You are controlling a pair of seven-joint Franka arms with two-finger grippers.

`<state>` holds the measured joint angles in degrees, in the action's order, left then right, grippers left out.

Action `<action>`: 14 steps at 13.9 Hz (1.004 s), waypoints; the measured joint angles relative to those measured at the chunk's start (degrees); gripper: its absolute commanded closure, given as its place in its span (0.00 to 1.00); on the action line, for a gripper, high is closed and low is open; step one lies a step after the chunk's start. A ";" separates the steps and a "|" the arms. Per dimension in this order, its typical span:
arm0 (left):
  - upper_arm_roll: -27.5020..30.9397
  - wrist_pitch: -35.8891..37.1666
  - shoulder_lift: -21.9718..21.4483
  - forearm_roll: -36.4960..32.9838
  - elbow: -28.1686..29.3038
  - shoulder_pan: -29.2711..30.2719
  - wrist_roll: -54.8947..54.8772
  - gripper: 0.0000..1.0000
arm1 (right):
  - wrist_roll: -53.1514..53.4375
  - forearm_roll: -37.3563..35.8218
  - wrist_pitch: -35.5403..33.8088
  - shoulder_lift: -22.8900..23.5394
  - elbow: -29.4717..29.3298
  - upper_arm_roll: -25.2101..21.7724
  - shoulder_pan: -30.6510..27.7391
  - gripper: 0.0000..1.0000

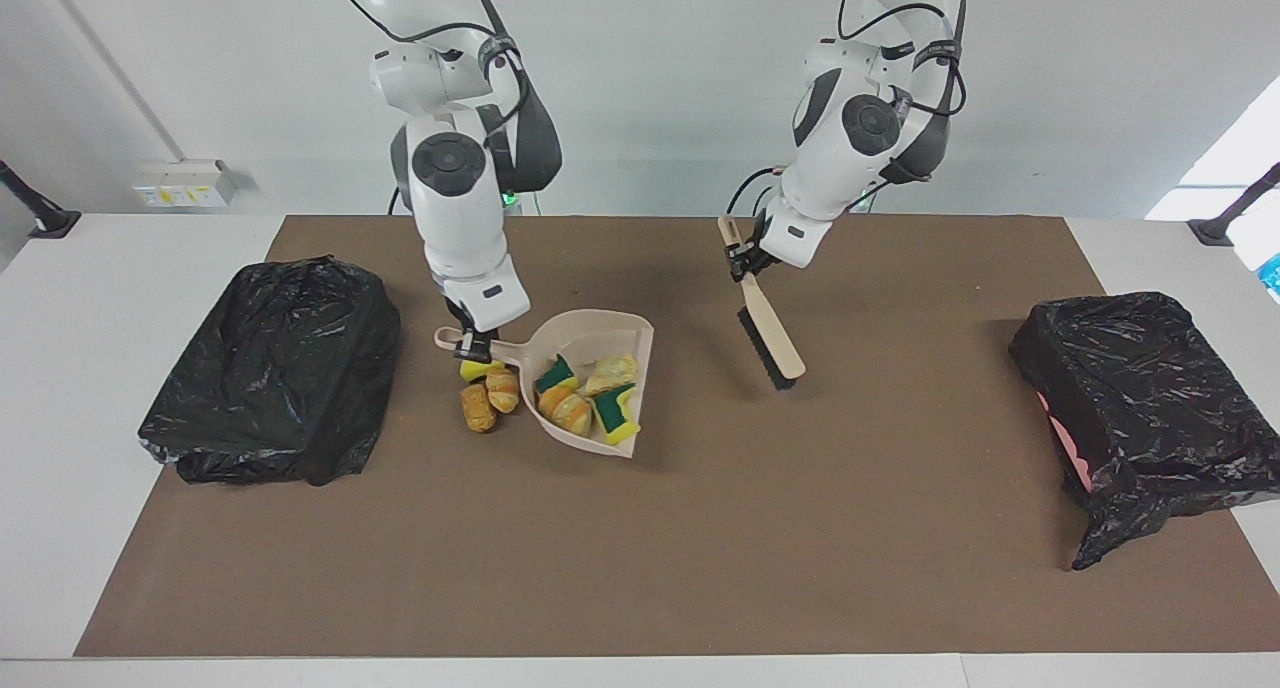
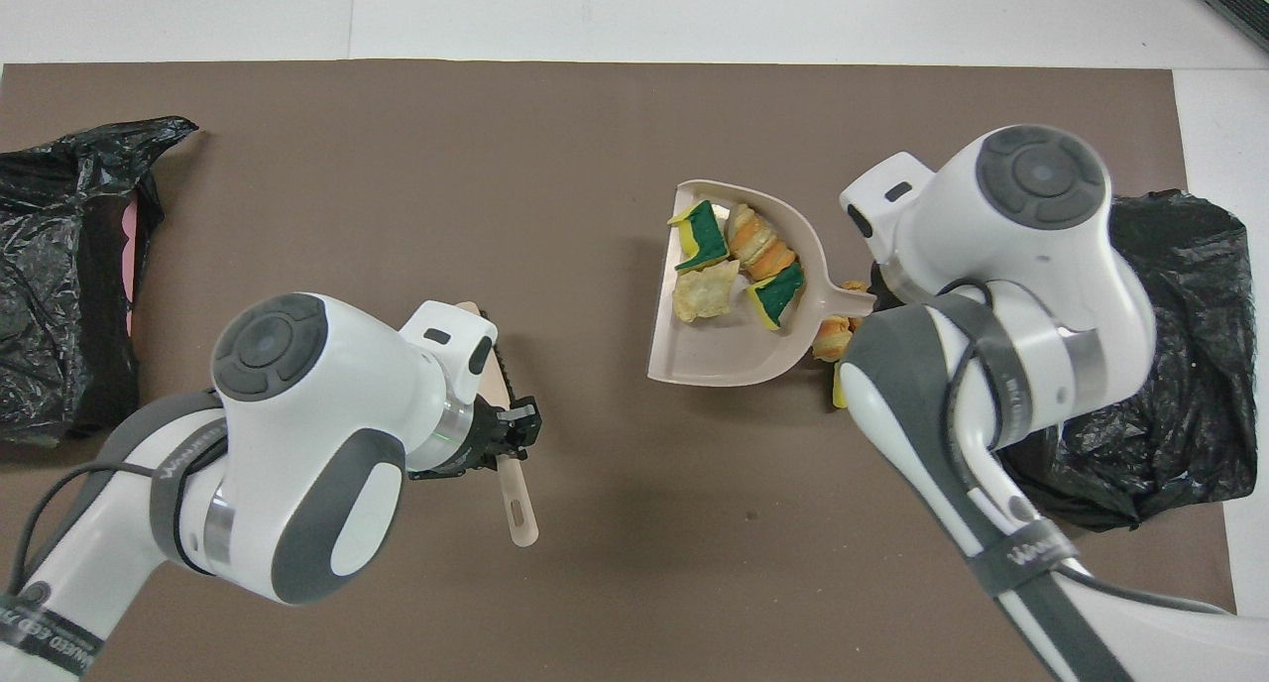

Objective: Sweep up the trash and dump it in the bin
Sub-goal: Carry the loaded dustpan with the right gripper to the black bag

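Beige dustpan (image 1: 600,340) — yellow-green, orange-brown trash (image 1: 585,396); black bin bags (image 1: 270,368).
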<state>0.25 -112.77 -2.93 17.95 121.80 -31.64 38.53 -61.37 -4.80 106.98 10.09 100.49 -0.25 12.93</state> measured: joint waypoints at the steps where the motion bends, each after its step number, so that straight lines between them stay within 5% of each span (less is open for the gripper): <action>1: -0.27 -0.01 0.02 -1.11 0.57 -2.11 -0.23 1.00 | -0.74 -0.06 -1.74 -0.94 -0.99 -0.14 -2.33 1.00; 10: -0.88 -8.68 -0.31 -3.53 10.92 -16.49 5.72 1.00 | -20.85 -6.38 -5.37 -6.05 -1.87 -1.11 -26.31 1.00; 11: -0.88 -8.96 -0.52 -3.55 11.24 -16.89 6.08 0.87 | -22.89 -8.23 -5.16 -6.07 -1.90 -1.15 -28.68 1.00; 13: -0.66 -8.97 -0.89 -3.63 11.56 -16.91 6.15 0.00 | -26.12 -13.86 -3.36 -6.18 -1.90 -1.23 -33.14 1.00; 14: -0.42 -8.97 -0.92 -3.66 11.63 -16.84 6.15 0.00 | -27.13 -17.13 -2.11 -6.27 -1.86 -1.24 -34.56 1.00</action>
<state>-0.17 -121.75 -3.84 14.29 133.44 -48.48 44.68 -88.50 -21.93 104.87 3.82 98.63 -1.50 -21.63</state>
